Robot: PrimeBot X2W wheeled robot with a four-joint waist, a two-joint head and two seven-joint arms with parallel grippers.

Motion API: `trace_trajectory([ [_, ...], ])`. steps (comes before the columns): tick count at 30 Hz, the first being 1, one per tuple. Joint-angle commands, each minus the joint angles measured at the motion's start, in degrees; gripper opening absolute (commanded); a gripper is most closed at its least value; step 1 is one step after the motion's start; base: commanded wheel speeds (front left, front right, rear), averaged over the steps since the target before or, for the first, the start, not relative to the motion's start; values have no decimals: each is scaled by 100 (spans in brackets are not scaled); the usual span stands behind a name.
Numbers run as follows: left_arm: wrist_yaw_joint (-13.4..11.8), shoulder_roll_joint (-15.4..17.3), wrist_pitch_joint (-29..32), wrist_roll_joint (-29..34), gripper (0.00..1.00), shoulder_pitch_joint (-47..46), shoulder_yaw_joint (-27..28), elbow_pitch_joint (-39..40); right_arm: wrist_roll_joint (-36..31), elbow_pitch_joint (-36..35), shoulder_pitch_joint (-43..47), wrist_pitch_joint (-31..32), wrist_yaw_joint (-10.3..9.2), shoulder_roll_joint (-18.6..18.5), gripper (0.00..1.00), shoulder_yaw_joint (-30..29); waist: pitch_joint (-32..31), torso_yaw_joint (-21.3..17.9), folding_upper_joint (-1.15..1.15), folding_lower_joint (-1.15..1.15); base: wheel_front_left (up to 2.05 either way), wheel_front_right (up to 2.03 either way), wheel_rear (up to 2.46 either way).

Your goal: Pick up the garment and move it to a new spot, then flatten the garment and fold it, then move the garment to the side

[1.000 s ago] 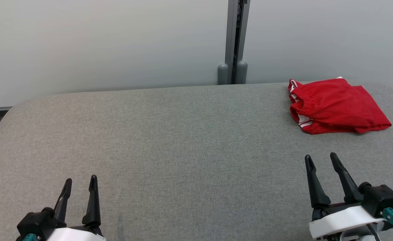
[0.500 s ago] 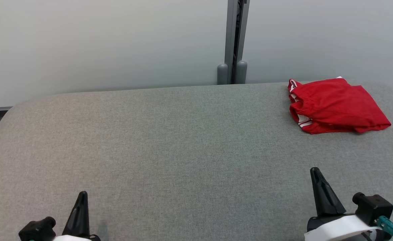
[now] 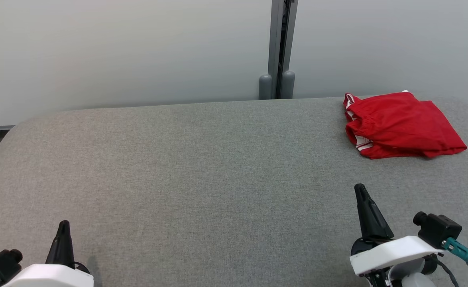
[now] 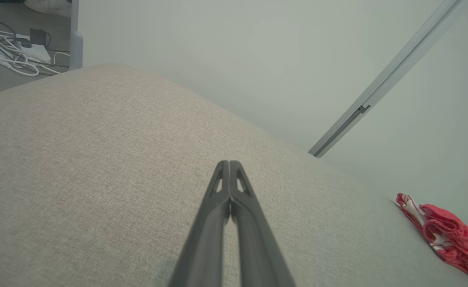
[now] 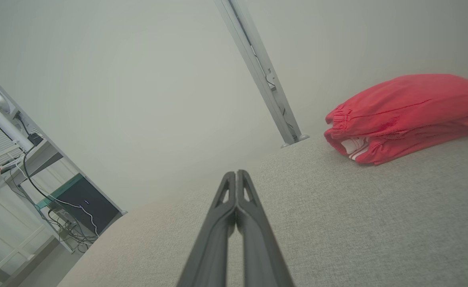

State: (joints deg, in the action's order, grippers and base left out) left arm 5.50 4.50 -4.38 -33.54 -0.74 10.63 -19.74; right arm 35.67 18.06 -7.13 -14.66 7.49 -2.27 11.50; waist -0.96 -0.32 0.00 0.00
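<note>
Folded red shorts lie at the far right edge of the grey table, open surface elsewhere; left gripper and right gripper pinched closed, empty; left wrist view adds floor cables.

Soft red cloth garment, grey woven table cover — matt, matt black fingers

Even, soft light (wrist views bend edges).
</note>
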Motion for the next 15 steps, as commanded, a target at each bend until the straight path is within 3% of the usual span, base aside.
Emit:
trace_trajectory([
  [1, 33, 70, 106, -212, 0, -246, 162, 39, 302, 6, -261, -21, 1, -36, 0, 71, 3, 1, 0, 0, 0, 0, 0],
  [15, 64, 155, 694, -1134, 0, -542, 724, -107, 1600, 301, -683, -26, 1, -44, 0, 433, 27, 9, 0, 0, 0, 0, 0],
])
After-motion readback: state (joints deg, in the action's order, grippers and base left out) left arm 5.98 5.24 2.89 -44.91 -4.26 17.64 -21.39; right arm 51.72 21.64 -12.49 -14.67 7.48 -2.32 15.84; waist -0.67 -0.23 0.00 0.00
